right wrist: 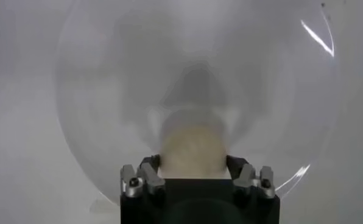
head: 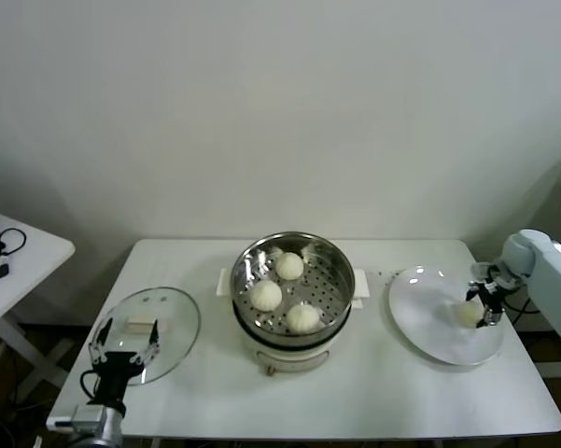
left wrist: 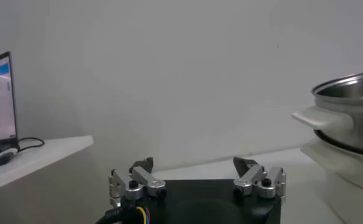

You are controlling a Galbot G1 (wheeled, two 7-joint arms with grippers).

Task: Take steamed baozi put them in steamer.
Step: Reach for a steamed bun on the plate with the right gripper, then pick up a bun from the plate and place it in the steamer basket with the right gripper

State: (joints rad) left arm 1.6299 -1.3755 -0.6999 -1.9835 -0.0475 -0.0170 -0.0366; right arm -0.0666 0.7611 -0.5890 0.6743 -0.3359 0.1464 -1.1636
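The steamer (head: 245,264) stands mid-table, and its steel pot also shows in the left wrist view (left wrist: 352,97). Three cream-white baozi lie on its perforated tray: one at the back (head: 289,266), one on the left (head: 266,295), one at the front (head: 302,317). Another baozi (head: 467,314) rests on the white plate (head: 429,327) at the right. My right gripper (head: 476,308) is down on that plate with its jaws still open, closing on both sides of this bun (right wrist: 192,149). My left gripper (head: 123,343) hangs open over the table's front left, holding nothing.
A round glass lid (head: 173,322) lies flat at the front left, just under the left gripper. A small side table (head: 28,247) with cables stands to the far left. The white plate (right wrist: 108,91) reaches close to the table's right edge.
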